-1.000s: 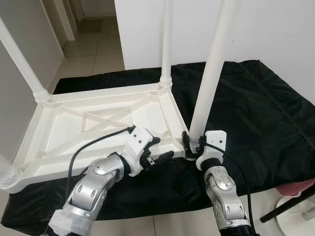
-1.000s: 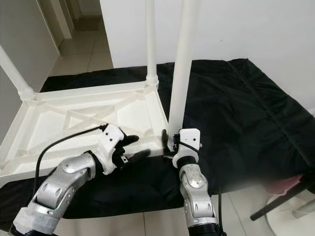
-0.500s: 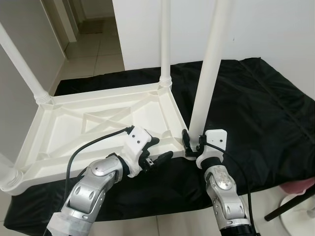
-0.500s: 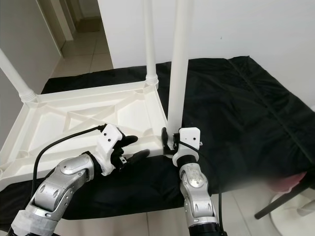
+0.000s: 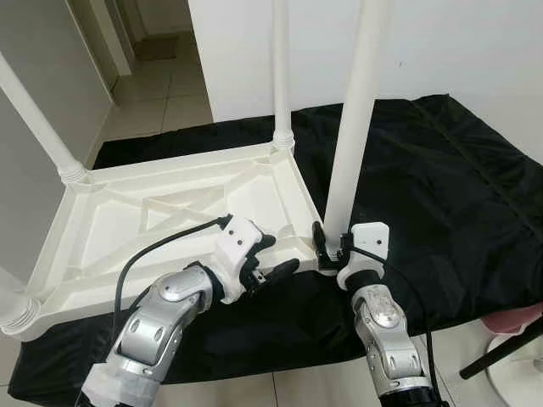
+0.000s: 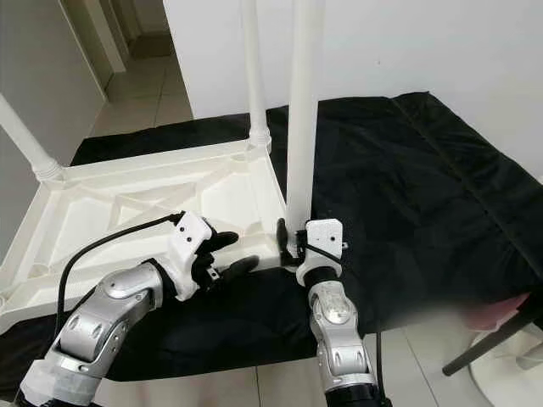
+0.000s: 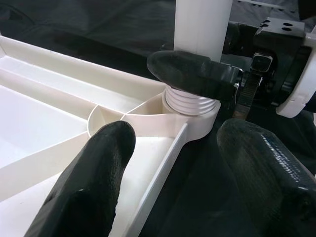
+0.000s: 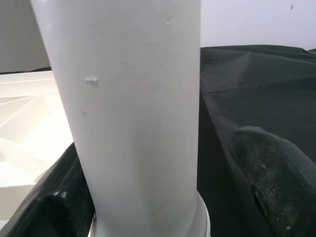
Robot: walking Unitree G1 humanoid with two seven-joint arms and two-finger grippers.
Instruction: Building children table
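A: Position of the white moulded plastic children's table top [image 5: 161, 212]?

B: It lies upside down on a black crinkled sheet [image 5: 441, 186] spread over a raised table. Ribbed underside faces up. White round plastic legs stand in the corner sockets: far leg [image 5: 281, 76], left leg [image 5: 34, 119], and the near-right leg [image 5: 355, 127] upright at the corner nearest the robot.

A: Right pincer [image 5: 333, 247]?

B: Its black fingers [image 8: 269, 177] sit either side of the near-right leg, low down, just above the threaded collar [image 7: 190, 102]. They appear open around that leg.

A: Left pincer [image 5: 270, 261]?

B: Parted wide, holding nothing. It hovers at the table top's near rim, just beside the same corner. One fingertip [image 7: 86, 187] is over the ribbed tray, the other over the black sheet.

A: Anything else nearby?

B: A pink object [image 5: 517, 320] at the right edge, partly cut off
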